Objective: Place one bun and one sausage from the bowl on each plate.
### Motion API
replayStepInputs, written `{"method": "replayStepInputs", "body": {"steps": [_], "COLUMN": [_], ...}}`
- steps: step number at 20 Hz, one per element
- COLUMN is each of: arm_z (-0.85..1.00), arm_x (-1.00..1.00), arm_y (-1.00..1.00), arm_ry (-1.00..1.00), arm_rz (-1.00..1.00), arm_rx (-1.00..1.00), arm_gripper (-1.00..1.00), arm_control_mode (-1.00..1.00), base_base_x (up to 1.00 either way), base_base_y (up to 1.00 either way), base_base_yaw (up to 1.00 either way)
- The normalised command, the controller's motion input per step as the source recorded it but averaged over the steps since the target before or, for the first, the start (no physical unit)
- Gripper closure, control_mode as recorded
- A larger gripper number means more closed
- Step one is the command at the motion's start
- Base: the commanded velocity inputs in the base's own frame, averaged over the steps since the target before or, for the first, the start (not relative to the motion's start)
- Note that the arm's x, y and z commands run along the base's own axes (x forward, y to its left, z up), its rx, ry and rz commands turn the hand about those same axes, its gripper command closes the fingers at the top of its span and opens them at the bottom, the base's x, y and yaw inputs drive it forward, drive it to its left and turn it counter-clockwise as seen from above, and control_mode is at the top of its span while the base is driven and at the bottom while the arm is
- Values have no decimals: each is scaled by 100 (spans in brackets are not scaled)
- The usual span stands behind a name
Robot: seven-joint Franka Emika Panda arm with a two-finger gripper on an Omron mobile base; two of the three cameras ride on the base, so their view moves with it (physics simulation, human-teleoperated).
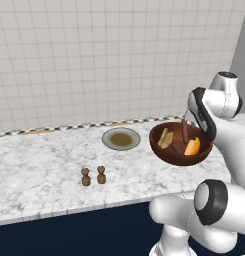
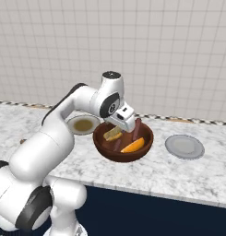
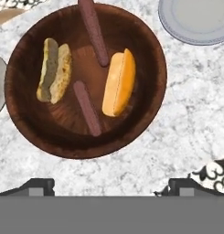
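From the left base view, the glossy reddish-brown bowl (image 1: pixel 180 145) sits on the marble counter (image 1: pixel 44 165) right of the brown-centred plate (image 1: pixel 121 138), with two small wooden shakers (image 1: pixel 93 176) nearer the front edge. The right base view has the gripper (image 2: pixel 127 120) over the bowl, between that plate and the plain grey plate (image 2: pixel 184 146). In the hand view the jaws stand wide apart above the bowl, which holds a pale split bun (image 3: pixel 54 70), an orange bun (image 3: pixel 119 82) and two dark sausages (image 3: pixel 87 108), one leaning on the rim.
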Motion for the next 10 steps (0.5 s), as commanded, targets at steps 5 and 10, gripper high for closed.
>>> {"method": "replayStepInputs", "body": {"steps": [5, 10], "arm_z": [-26, -33], "arm_x": [2, 20], "arm_y": [-1, 0], "arm_ry": [12, 9], "arm_rz": [-2, 0], "arm_rx": [1, 0], "arm_gripper": [-100, -100], "arm_control_mode": [-100, -100], "base_base_x": [0, 0], "base_base_y": [0, 0], "base_base_yaw": [0, 0]}}
